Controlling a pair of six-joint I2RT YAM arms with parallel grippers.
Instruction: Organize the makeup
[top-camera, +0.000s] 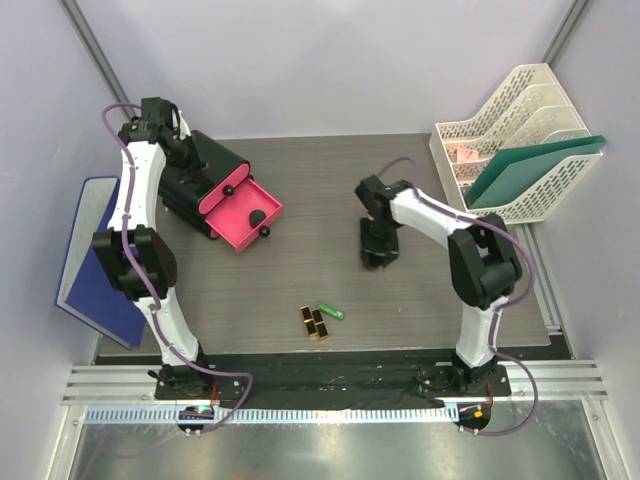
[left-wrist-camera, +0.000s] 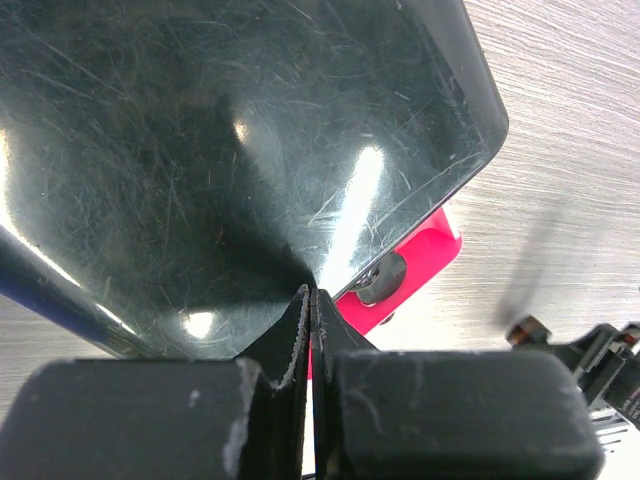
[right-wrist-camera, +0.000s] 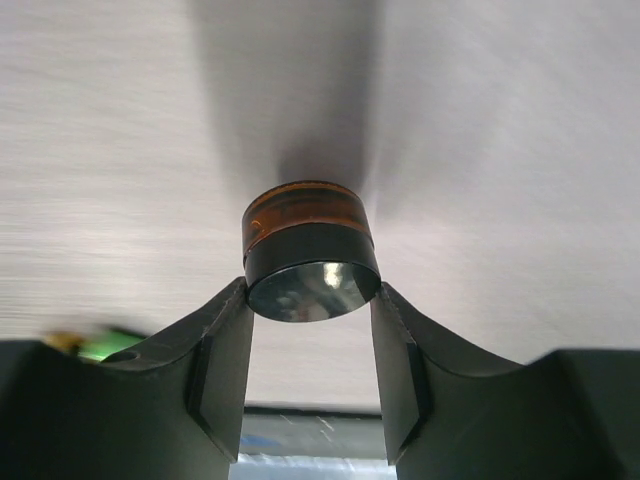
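A black round compact (right-wrist-camera: 310, 270) with an amber base sits between my right gripper's fingertips (right-wrist-camera: 312, 300), and both pads touch its sides. In the top view the right gripper (top-camera: 378, 250) points down at mid-table and hides the compact. Black-and-gold lipsticks (top-camera: 315, 322) and a green tube (top-camera: 331, 311) lie together near the front edge; the green tube also shows blurred in the right wrist view (right-wrist-camera: 105, 343). My left gripper (left-wrist-camera: 312, 295) is shut and empty, just over the glossy top of the black box (left-wrist-camera: 230, 150).
The black box (top-camera: 205, 175) stands at the back left with one pink drawer (top-camera: 240, 214) pulled open toward the table's middle. A white file rack (top-camera: 510, 140) with green folders stands at the back right. A blue board (top-camera: 95, 260) leans off the left edge.
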